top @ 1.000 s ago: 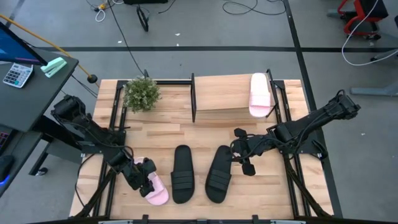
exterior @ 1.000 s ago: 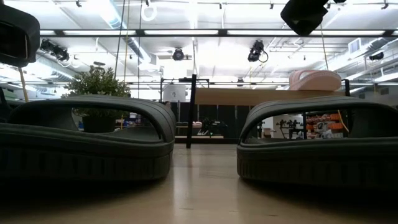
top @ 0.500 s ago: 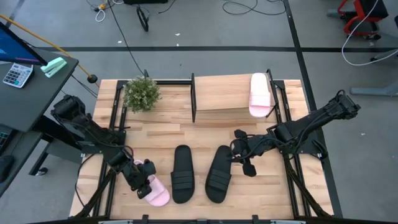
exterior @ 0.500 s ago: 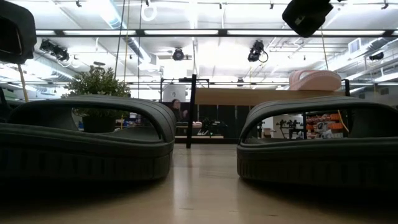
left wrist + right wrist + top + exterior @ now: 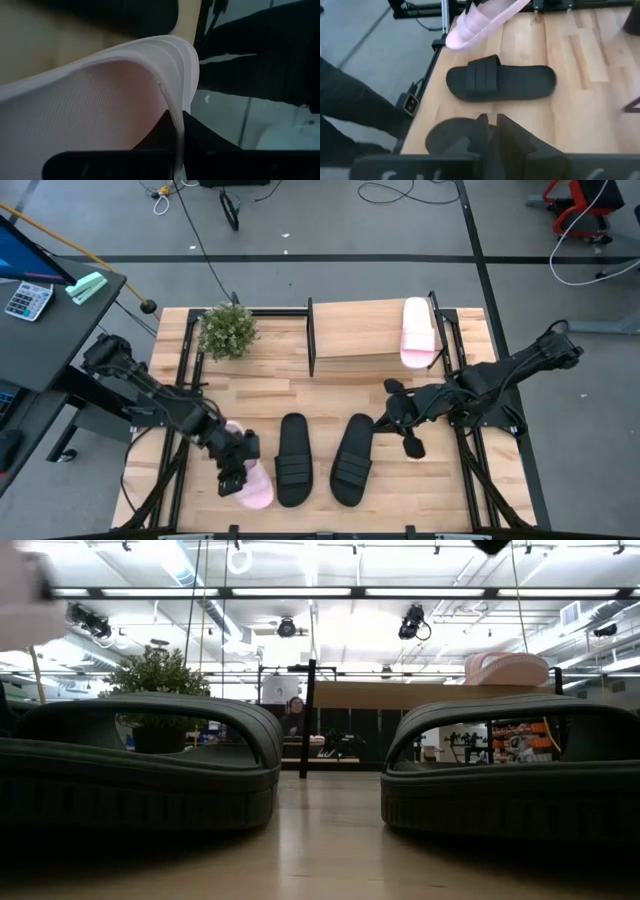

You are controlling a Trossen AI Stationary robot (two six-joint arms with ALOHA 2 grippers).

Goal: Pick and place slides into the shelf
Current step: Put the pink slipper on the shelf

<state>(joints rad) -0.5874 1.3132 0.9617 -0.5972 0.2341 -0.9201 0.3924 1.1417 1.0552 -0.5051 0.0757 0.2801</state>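
**A:** So, from above: what does the left claw have?

**B:** The left gripper (image 5: 238, 465) is near the bench's (image 5: 260, 400) front-left corner, clamped on the held pink slide (image 5: 256, 492). Beside it lie the left black slide (image 5: 293, 460) and the right black slide (image 5: 352, 458), side by side at the front edge.

**A:** And the other claw?

**B:** The right gripper (image 5: 392, 408) hangs just beside the rear end of the right black slide. It is nearly closed and not touching anything. The shelf (image 5: 355, 330) stands at the back edge, with the shelved pink slide (image 5: 417, 332) at the right end of its top board. A potted plant (image 5: 228, 330) sits to its left.

**A:** At table height?

**B:** Both black slides fill the foreground, the left black slide (image 5: 140, 770) and the right black slide (image 5: 510, 775), flat on the wood. Behind them is the shelf (image 5: 400, 694), and the shelved pink slide (image 5: 505, 668) lies on its board. A pale blur shows at the upper left corner.

**A:** Left wrist?

**B:** The fingers (image 5: 160, 135) are pinched tight on the edge of the held pink slide's (image 5: 100, 100) ribbed strap, with no gap showing.

**A:** Right wrist?

**B:** The right gripper (image 5: 492, 130) sits over the end of the right black slide (image 5: 447, 137). Beyond that lies the left black slide (image 5: 500, 82). Farther off is the held pink slide (image 5: 480, 20), tilted at the bench's edge.
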